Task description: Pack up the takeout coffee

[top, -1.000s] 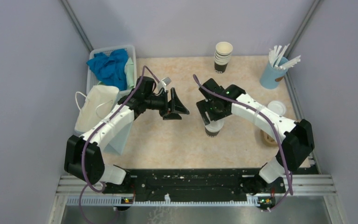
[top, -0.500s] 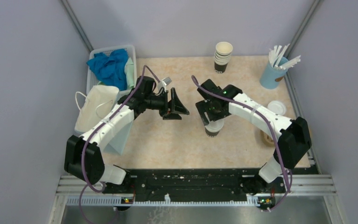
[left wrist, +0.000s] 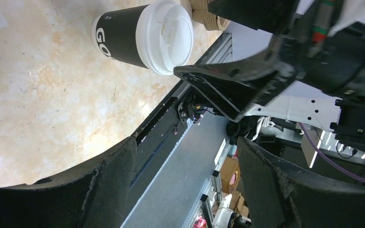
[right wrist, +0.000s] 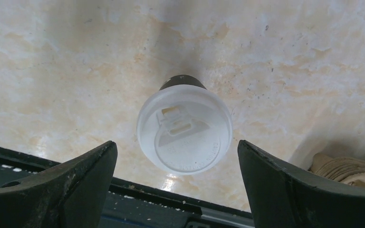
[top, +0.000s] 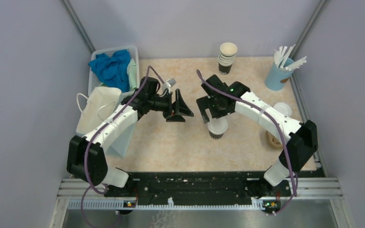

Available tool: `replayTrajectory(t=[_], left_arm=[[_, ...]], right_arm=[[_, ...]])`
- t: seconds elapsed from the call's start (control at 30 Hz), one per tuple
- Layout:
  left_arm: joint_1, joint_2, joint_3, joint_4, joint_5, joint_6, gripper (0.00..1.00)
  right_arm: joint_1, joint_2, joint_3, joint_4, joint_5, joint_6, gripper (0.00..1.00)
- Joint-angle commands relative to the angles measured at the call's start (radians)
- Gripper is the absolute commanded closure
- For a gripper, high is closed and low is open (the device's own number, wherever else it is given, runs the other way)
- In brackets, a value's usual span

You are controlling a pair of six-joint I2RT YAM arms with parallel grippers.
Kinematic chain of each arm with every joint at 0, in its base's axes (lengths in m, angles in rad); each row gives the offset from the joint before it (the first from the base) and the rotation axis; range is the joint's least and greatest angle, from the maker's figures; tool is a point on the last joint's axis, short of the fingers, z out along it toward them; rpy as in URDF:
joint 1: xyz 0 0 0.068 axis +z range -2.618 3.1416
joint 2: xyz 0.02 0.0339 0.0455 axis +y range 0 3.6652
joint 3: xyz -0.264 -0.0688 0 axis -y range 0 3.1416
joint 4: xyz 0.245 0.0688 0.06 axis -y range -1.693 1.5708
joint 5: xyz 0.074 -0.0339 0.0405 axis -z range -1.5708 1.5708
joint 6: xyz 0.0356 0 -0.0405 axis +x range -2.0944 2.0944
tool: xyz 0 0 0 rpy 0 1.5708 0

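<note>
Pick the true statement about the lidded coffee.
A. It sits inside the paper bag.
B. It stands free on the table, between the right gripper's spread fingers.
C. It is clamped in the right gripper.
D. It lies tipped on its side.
B: in the right wrist view the coffee stands upright on the table, and the right gripper has its fingers spread wide on either side, touching nothing.
</note>
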Motion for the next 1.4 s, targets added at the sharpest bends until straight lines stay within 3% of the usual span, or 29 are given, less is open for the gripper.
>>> replayTrajectory(t=[0.0,0.13,0.23,0.33,0.4,0.57,0.77,1.0,1.23,1.37], left_arm=[[-0.028,0.034,0.049,0.036,0.022,0.003,0.17],[-0.102,0.112,0.075,0.113,-0.004,-0.042,0.22],[-0.127,0.174,0.068,0.183,-0.008,-0.100,0.40],[-0.127,0.217,0.079,0.185,-0.029,-0.108,0.49],[-0.129,0.238,0.088,0.183,-0.034,-0.111,0.52],[-0.134,0.297,0.069,0.219,-0.018,-0.130,0.63],[-0.163,0.337,0.070,0.287,-0.004,-0.165,0.61],[-0.169,0.371,0.074,0.283,-0.014,-0.162,0.67],[-0.171,0.402,0.105,0.279,-0.021,-0.158,0.70],[-0.173,0.420,0.120,0.280,-0.018,-0.161,0.70]], right_arm=[[-0.040,-0.084,0.070,-0.028,-0.072,0.035,0.03],[-0.272,-0.248,-0.126,0.150,-0.430,0.031,0.11],[-0.441,-0.318,-0.290,0.284,-0.701,0.048,0.22],[-0.556,-0.332,-0.394,0.350,-0.829,0.064,0.38],[-0.593,-0.334,-0.443,0.398,-0.896,0.081,0.43],[-0.606,-0.318,-0.508,0.442,-0.917,0.085,0.47],[-0.649,-0.316,-0.563,0.464,-0.935,0.090,0.54],[-0.721,-0.324,-0.589,0.451,-0.974,0.058,0.54],[-0.723,-0.271,-0.597,0.456,-1.012,0.028,0.66],[-0.722,-0.254,-0.598,0.461,-1.015,0.018,0.67]])
